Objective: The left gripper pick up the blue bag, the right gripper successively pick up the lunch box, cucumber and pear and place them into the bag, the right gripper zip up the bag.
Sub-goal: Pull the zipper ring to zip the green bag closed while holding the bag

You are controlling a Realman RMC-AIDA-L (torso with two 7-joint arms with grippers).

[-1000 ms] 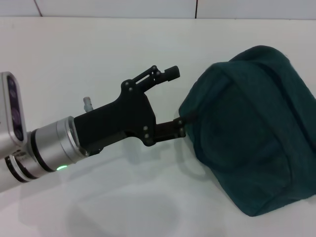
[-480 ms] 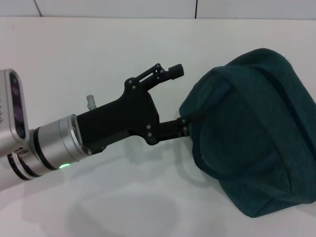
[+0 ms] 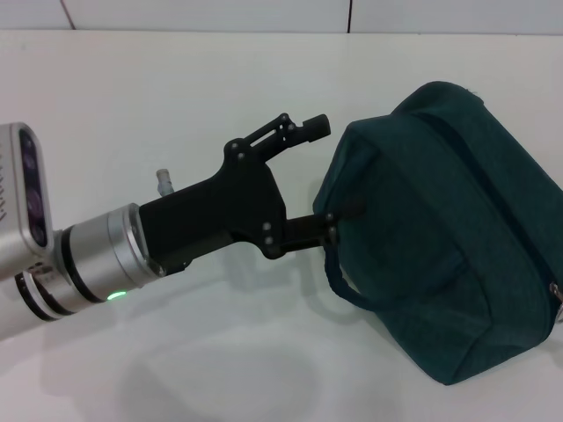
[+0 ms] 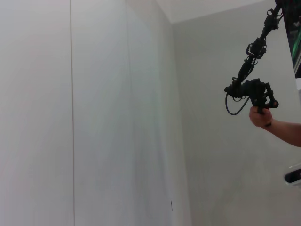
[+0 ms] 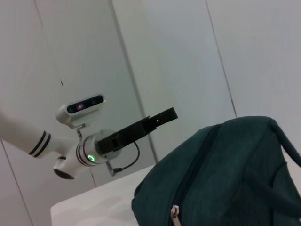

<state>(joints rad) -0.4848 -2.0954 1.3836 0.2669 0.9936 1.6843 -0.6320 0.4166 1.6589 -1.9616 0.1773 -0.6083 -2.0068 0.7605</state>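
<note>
While the head view looks down on the white table [image 3: 176,88], the left gripper [image 3: 339,167] reaches in with its silver wrist and green light behind it, fingers spread wide apart. The upper finger ends in open air just short of the blue bag [image 3: 449,237]; the lower finger [image 3: 330,227] hovers above the bag's near end, where a dark looped handle [image 3: 347,290] droops just below it. That finger neither hooks the handle nor presses the fabric; nothing is clamped between the two. The bag lies on its side directly ahead of the fingertips, its zipper seam running along the top away from the claw, which suits a grab at the handle end so the mouth can later face the other arm. A small metal piece [image 3: 555,294] shows at the bag's far lower corner.

From the left wrist camera, only pale wall panels show, plus a person's hand [image 4: 261,117] holding a black jointed device [image 4: 251,89] well off; neither bag nor fingers appear.

Seen by the right wrist camera, the bag [image 5: 221,174] fills the foreground, zipper shut, its metal pull [image 5: 175,214] near the close edge. Beyond it hangs the left gripper [image 5: 162,117]. The right gripper's own fingers are out of sight. No lunch box, cucumber or pear shows anywhere, so nothing crowds the claw's approach.
</note>
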